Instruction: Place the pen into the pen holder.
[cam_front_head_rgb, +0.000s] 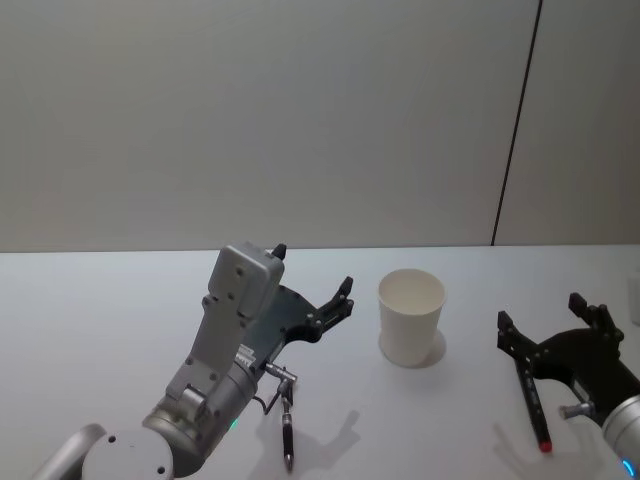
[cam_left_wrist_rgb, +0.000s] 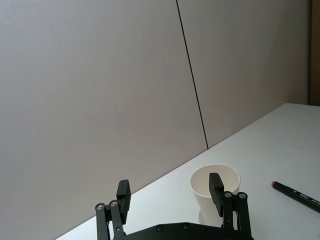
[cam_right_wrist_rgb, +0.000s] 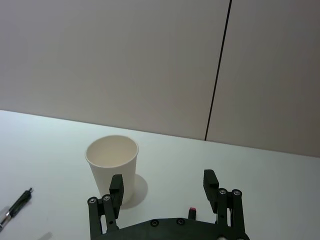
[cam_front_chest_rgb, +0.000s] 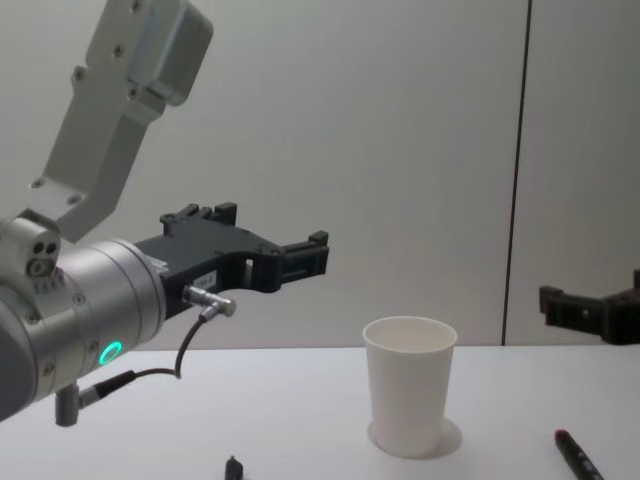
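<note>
A white paper cup (cam_front_head_rgb: 411, 318) stands upright on the plain white table (cam_front_head_rgb: 100, 320), before grey wall panels (cam_front_head_rgb: 250, 120) split by one dark seam (cam_front_head_rgb: 515, 120). The left gripper (cam_front_head_rgb: 313, 268) hovers left of it, fingers apart and empty, with a black pen (cam_front_head_rgb: 288, 440) lying near its arm. The right gripper (cam_front_head_rgb: 540, 312), likewise spread and empty, hangs over a red-tipped pen (cam_front_head_rgb: 533, 405).
</note>
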